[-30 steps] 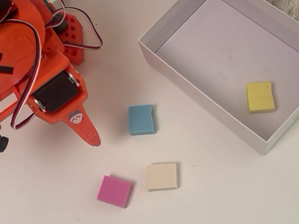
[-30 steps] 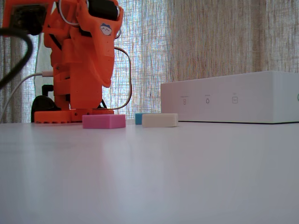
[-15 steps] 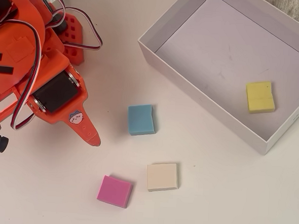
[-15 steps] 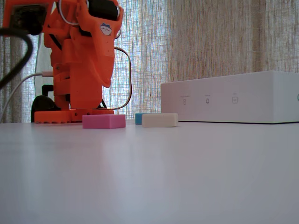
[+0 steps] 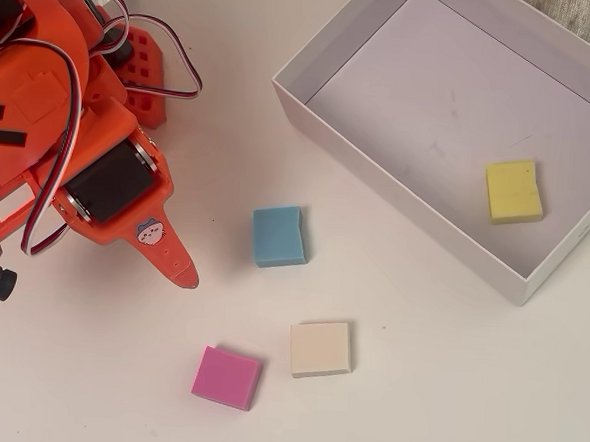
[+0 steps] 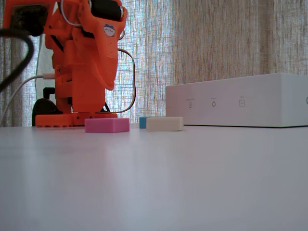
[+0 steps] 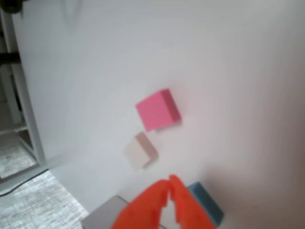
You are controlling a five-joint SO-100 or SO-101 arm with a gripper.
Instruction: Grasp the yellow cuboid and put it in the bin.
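The yellow cuboid (image 5: 514, 191) lies flat on the floor of the bin (image 5: 397, 187), near its corner, well apart from my gripper (image 5: 184, 273) and across the bin wall from it. My gripper (image 7: 170, 182) is clenched, fingertips together with nothing between them, above the white surface (image 5: 435, 390). Just beside it sits the blue block (image 5: 279, 236); beyond lie the beige block (image 5: 320, 349) and pink block (image 5: 227, 377).
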